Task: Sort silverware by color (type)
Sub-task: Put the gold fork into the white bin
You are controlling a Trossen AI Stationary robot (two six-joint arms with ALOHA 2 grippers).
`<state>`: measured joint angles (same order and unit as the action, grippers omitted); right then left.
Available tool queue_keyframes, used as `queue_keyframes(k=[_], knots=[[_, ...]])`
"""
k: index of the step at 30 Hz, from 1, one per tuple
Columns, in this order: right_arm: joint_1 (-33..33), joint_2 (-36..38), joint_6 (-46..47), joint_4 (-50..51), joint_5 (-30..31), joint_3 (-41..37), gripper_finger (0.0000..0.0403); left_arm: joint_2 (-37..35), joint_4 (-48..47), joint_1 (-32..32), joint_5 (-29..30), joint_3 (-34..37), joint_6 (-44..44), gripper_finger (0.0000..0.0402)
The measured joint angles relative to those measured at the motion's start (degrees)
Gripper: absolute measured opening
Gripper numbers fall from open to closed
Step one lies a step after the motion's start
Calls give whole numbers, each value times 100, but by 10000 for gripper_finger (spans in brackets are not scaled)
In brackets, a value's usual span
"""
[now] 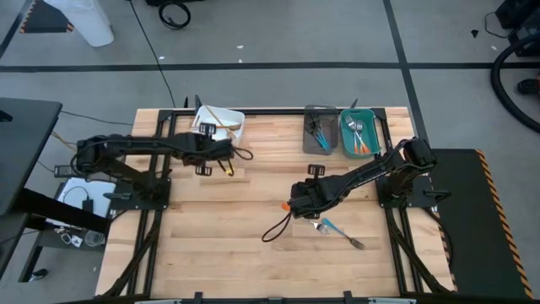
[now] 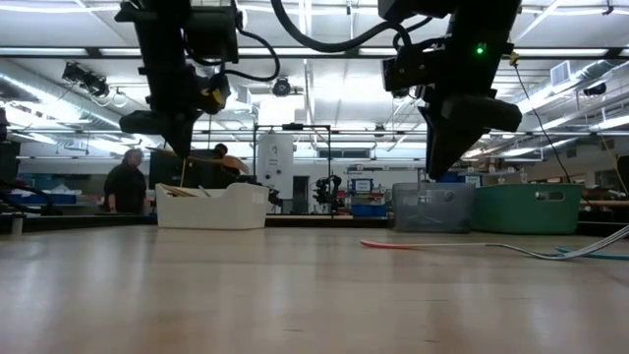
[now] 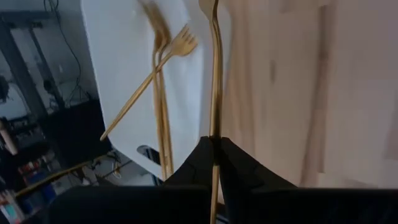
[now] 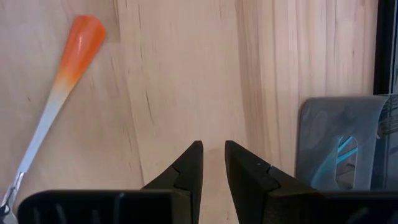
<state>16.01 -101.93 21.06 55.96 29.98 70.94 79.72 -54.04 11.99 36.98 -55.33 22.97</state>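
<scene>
Left tool clamping gold fork (by white bin), right tool — parted, empty

I find no lettering, label, brand, number or sign that I can read anywhere around me; the white rectangular plastic bin is bare of print; the grey bin and the teal bin beside it carry no mark that I can make out; the pale wooden slatted table is plain; across the room beyond the table, the shelves and machines are too far and too dim for me to make out any writing on them.
</scene>
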Motion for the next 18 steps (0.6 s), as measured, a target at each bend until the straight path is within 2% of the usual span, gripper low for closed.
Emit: queue_keyframes(k=[9, 18], knots=[[2, 0, -21, -166, -2, 0, 78, 0, 305, 749, 75, 0, 355, 17], [1, 0, -28, -292, -2, 0, 78, 2, 1090, 1328, 114, 0, 1352, 17]])
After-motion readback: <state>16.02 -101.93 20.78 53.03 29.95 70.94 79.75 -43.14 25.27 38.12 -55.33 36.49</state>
